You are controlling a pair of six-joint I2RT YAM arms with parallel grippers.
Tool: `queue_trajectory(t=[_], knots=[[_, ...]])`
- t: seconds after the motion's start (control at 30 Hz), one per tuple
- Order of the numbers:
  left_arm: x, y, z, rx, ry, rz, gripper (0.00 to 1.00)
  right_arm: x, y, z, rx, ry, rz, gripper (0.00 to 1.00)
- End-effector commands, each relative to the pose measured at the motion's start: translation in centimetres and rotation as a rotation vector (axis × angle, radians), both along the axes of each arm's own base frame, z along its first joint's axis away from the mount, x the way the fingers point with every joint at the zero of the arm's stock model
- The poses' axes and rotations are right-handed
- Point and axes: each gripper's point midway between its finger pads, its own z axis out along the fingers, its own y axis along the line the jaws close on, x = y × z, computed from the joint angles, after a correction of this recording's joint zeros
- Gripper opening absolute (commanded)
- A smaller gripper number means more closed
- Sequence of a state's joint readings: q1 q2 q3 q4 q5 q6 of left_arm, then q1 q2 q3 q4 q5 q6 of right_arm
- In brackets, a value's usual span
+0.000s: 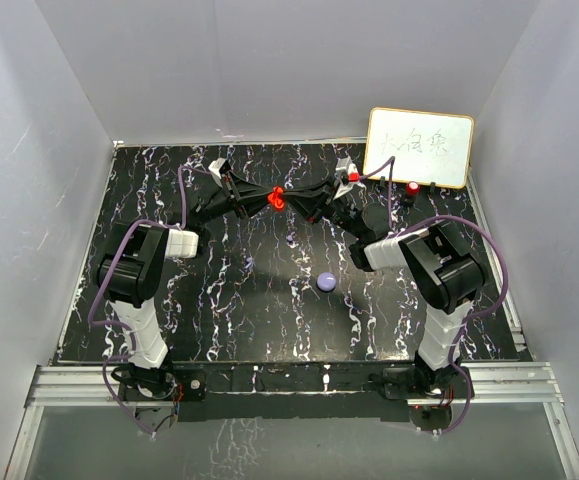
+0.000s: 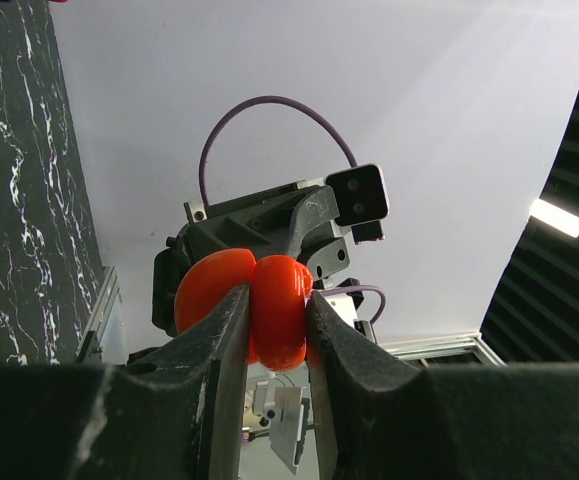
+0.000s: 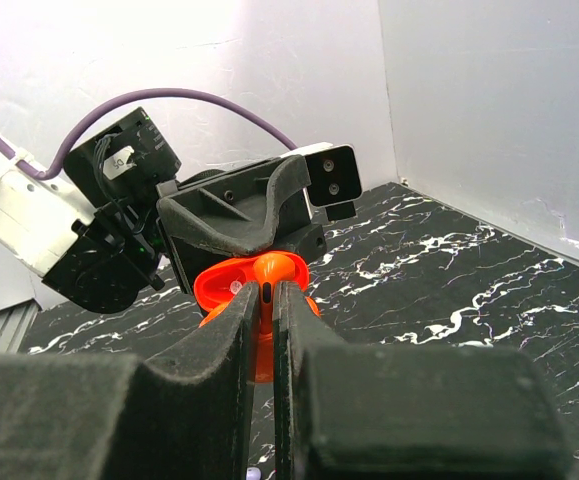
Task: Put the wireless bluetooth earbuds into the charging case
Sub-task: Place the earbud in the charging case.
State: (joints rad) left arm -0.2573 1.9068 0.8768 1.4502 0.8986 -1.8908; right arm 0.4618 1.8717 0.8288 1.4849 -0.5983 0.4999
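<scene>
Above the back middle of the table, my two grippers meet tip to tip. My left gripper [image 1: 267, 196] [image 2: 277, 298] is shut on a bright red round charging case [image 2: 281, 310] [image 3: 219, 285], which stands open like a clamshell. My right gripper [image 1: 289, 204] [image 3: 267, 292] is shut on a red earbud [image 3: 279, 270], pinched by its stem. The earbud's rounded head sits at the open case's inner face. In the top view the two show only as one red spot [image 1: 277, 198]. A tiny pale purple piece [image 1: 290, 240] lies on the table below them.
A pale purple round puck [image 1: 326, 282] lies mid-table, in front of the grippers. A white board with writing [image 1: 419, 147] leans at the back right, with a small red thing [image 1: 412, 187] beside it. Grey walls close in the black marbled table [image 1: 219, 310] on three sides.
</scene>
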Motion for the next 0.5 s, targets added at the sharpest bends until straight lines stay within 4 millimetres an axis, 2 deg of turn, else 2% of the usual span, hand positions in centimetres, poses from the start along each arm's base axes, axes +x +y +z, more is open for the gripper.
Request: queue_trajectory(t=[0.0, 0.47], knots=[[-2.47, 0.59, 7.03, -0.116, -0.358, 0.001, 0.0, -2.55, -0.69, 4.82, 0.099, -0.248, 0.029, 0.06], [-2.2, 0.59, 6.88, -0.116, -0.355, 0.005, 0.0, -2.79, -0.82, 5.31, 0.102, -0.263, 0.027, 0.09]])
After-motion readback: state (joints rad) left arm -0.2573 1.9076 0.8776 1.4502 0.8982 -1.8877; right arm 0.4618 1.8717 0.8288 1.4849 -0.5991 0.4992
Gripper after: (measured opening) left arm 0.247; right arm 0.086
